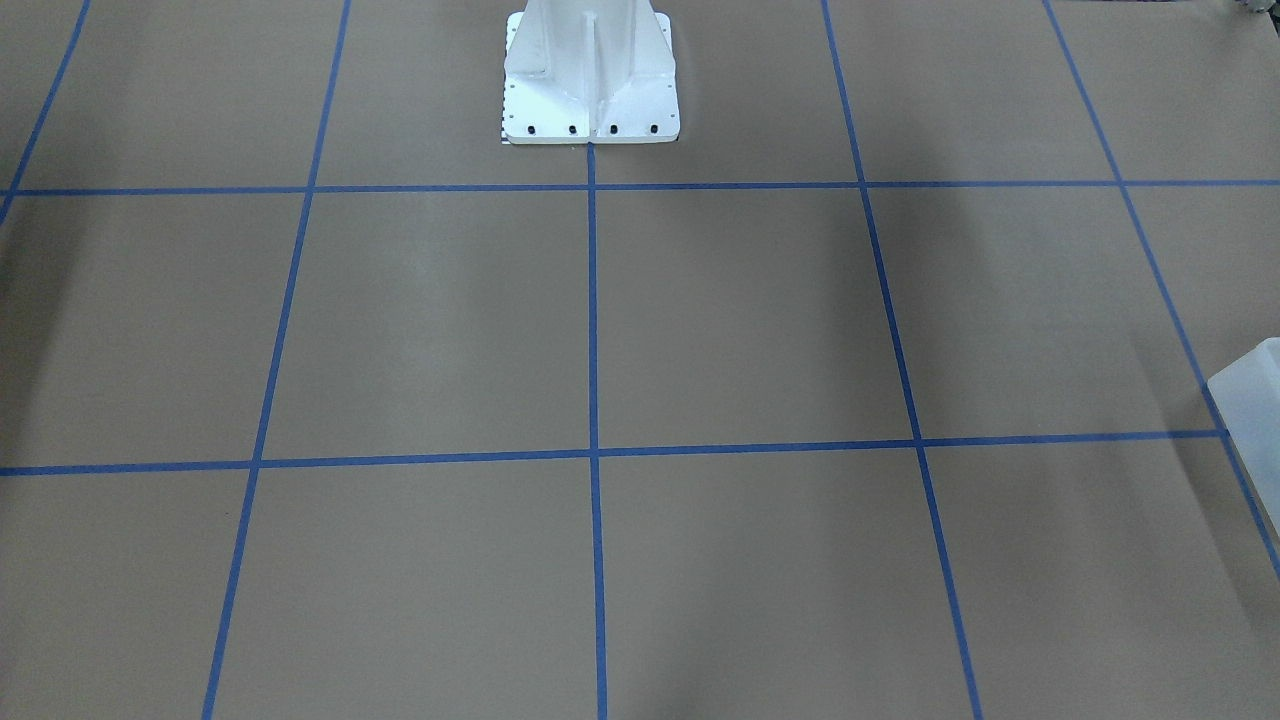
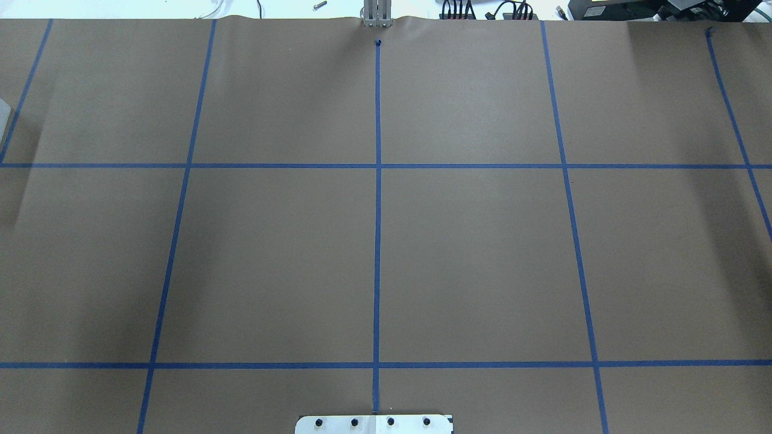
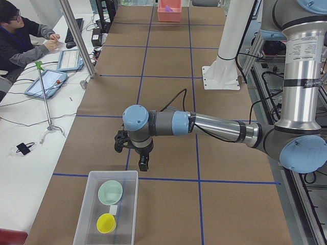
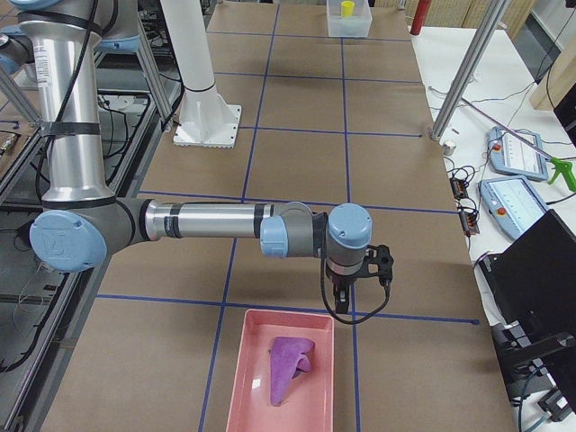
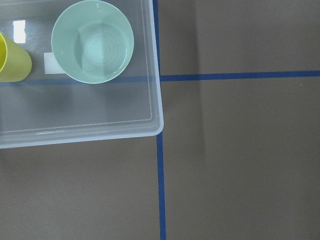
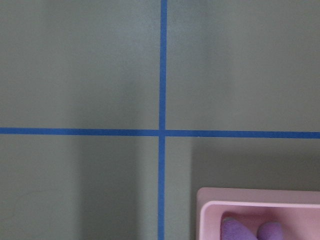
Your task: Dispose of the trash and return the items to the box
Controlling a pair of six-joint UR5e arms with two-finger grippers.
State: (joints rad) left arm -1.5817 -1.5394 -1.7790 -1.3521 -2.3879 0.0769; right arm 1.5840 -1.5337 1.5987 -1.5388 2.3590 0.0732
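Observation:
A clear plastic box (image 3: 84, 214) at the table's left end holds a mint-green bowl (image 5: 92, 41) and a yellow cup (image 5: 12, 57). My left gripper (image 3: 144, 164) hangs just beyond the box's far rim; I cannot tell if it is open or shut. A pink bin (image 4: 241, 378) at the table's right end holds a crumpled purple cloth (image 4: 288, 364). My right gripper (image 4: 340, 297) hangs just past that bin's far rim; I cannot tell its state. Neither wrist view shows any fingers.
The table is covered in brown paper with a blue tape grid (image 2: 378, 166). The robot's white pedestal (image 1: 590, 70) stands at the table's rear middle. A corner of the clear box (image 1: 1250, 400) shows in the front-facing view. An operator (image 3: 20, 35) sits at the side desk.

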